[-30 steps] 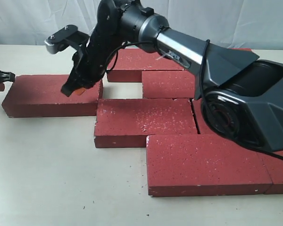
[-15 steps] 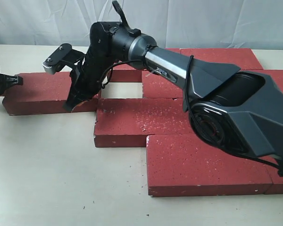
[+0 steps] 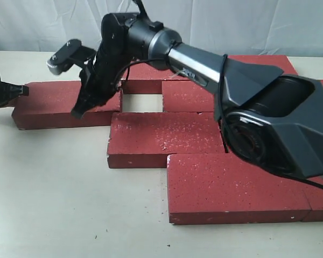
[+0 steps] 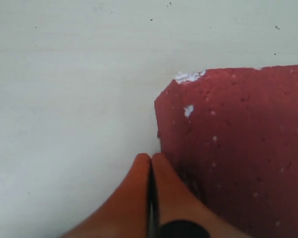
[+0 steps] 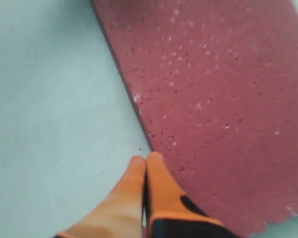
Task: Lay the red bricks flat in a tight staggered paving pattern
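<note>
A loose red brick (image 3: 54, 99) lies flat at the left, its right end close to the paved group. My left gripper (image 3: 22, 90) is shut, and its tips (image 4: 150, 157) rest against that brick's left end (image 4: 238, 148) near a chipped corner. My right gripper (image 3: 78, 113) reaches across from the right. It is shut and empty, with its tips (image 5: 146, 159) at the brick's front long edge (image 5: 213, 99). The other red bricks (image 3: 164, 137) lie flat in staggered rows, with a square gap (image 3: 141, 102) behind the middle one.
The right arm's long black link (image 3: 204, 62) crosses above the back rows of bricks, and its base (image 3: 280, 134) covers the right part of them. Bare pale table (image 3: 59, 188) lies in front and to the left. A white curtain hangs behind.
The loose brick has slid right, toward the paved group. My left gripper followed it right. My right gripper dropped from the brick's top to its front edge.
</note>
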Robot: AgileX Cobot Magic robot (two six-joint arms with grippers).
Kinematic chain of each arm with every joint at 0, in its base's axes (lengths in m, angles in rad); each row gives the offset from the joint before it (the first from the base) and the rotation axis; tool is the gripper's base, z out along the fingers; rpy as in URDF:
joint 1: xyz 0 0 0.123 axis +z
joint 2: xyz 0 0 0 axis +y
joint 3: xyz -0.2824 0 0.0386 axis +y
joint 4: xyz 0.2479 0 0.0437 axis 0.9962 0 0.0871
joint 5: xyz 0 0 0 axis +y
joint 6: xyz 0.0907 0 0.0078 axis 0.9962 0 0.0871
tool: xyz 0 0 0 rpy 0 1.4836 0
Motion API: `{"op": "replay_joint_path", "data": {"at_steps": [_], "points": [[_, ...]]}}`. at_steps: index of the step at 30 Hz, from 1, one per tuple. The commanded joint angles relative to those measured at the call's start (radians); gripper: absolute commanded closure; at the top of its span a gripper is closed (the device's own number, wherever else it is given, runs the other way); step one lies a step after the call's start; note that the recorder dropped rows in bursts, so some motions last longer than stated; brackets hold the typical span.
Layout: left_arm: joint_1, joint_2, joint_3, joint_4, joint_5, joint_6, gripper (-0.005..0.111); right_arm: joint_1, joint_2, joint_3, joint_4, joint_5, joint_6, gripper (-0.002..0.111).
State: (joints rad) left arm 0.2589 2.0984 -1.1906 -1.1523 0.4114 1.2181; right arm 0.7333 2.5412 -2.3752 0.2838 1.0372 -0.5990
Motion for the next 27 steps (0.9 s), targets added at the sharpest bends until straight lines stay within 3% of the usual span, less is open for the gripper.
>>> {"op": "replay_joint_path", "data": {"at_steps": [1, 8, 22, 27], "points": [[-0.002, 0.002, 0.002, -0.018, 0.009, 0.005, 0.107, -0.047, -0.076, -0.004, -0.100, -0.005, 0.162, 0.109], [-0.002, 0.002, 0.002, -0.023, -0.013, 0.005, 0.107, -0.116, -0.029, -0.004, -0.182, 0.044, 0.231, 0.109], [-0.002, 0.002, 0.002, -0.025, 0.005, 0.020, 0.107, -0.120, 0.069, -0.003, -0.177, -0.076, 0.233, 0.109], [-0.002, 0.002, 0.002, -0.023, 0.025, 0.022, 0.107, -0.118, 0.067, -0.003, -0.066, -0.042, 0.161, 0.109]]}}
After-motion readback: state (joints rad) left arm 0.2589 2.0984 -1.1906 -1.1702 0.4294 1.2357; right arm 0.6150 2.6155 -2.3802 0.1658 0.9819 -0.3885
